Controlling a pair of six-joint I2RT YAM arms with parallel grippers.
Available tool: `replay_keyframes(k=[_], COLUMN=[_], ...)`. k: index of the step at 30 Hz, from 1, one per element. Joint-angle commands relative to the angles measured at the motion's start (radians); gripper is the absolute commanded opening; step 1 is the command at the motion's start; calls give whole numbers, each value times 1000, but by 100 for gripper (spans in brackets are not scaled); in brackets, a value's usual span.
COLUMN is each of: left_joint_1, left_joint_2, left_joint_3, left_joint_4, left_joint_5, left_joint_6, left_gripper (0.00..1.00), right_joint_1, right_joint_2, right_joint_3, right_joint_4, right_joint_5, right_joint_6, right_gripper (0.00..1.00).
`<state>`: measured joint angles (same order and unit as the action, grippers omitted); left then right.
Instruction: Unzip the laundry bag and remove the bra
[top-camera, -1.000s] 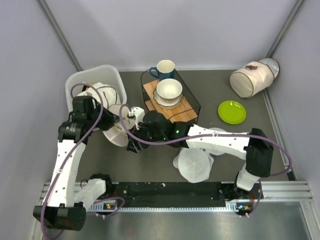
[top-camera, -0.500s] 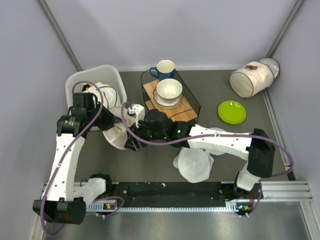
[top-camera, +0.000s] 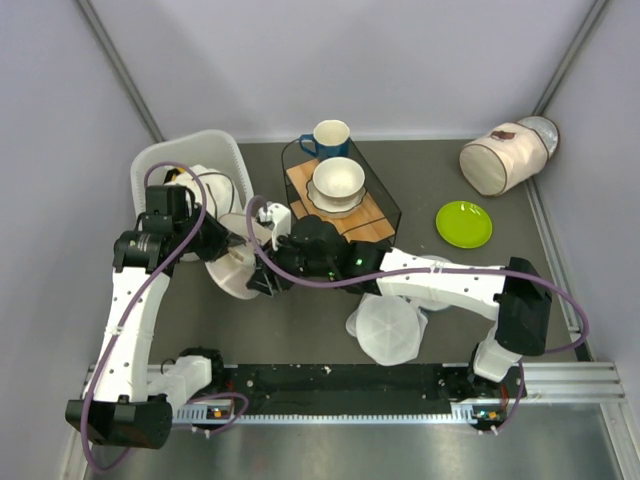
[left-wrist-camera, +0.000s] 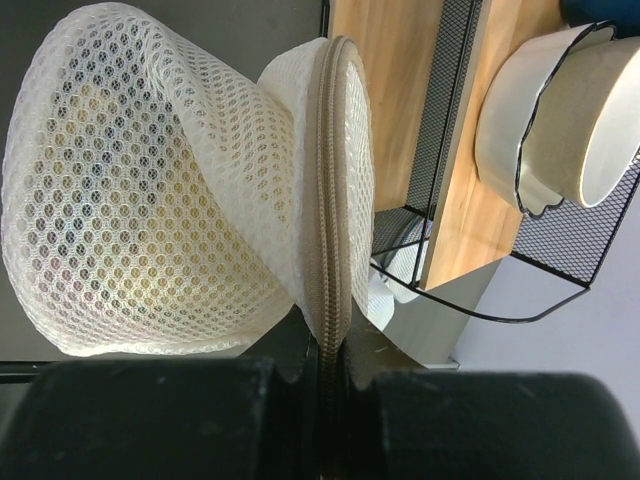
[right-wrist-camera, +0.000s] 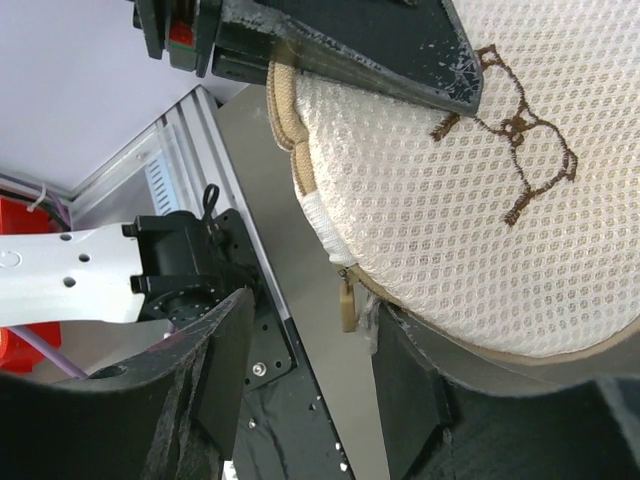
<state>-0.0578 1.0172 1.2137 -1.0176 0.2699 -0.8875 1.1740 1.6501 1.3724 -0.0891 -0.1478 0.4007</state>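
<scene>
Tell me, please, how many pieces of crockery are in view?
4: a blue mug at the wire rack's far end, a cream bowl nested in a black-rimmed dish in the rack, and a green plate to its right. The basket may hide more.

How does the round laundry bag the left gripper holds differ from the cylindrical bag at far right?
The round laundry bag is flattish and pinched at its zip rim by the left gripper; the cylindrical bag is drum-shaped and lies untouched on its side. Both are pale fabric with tan trim.
</scene>
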Motion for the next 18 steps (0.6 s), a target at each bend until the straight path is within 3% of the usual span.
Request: replay_keyframes(k=[1,5,8,9,11,12,18], left_joint_1=[-1,-2,-2,-2,-2,-2,0], left_joint_2=[-12,-17,-19,-19,-20,-19,-12], left_joint_3=[-6,-5,-6,-6,-6,-5,9], left_joint_4=[30,31,34,34,36,36,36], left_joint_5=[25,25,26,26,29,29,26], left_joint_6=[-2,1,2,2,4,4,27], left_gripper=[0,0,0,0,0,0,0], right_joint_1=[-16,-25,-27,-27,-28,-28,-33], right_joint_2=[-36,-36,-41,-42,-50,-53,-114], right_joint_3=[11,-4,-9,-13,-16,-24,-97], right_joint_4=[71,68,71,71,74,72,66], right_joint_5=[33,56,74,82,96,108,131], right_joint_6=[23,38,43,44,46,49,33], right_gripper=[49,45,37,20,3,0,0])
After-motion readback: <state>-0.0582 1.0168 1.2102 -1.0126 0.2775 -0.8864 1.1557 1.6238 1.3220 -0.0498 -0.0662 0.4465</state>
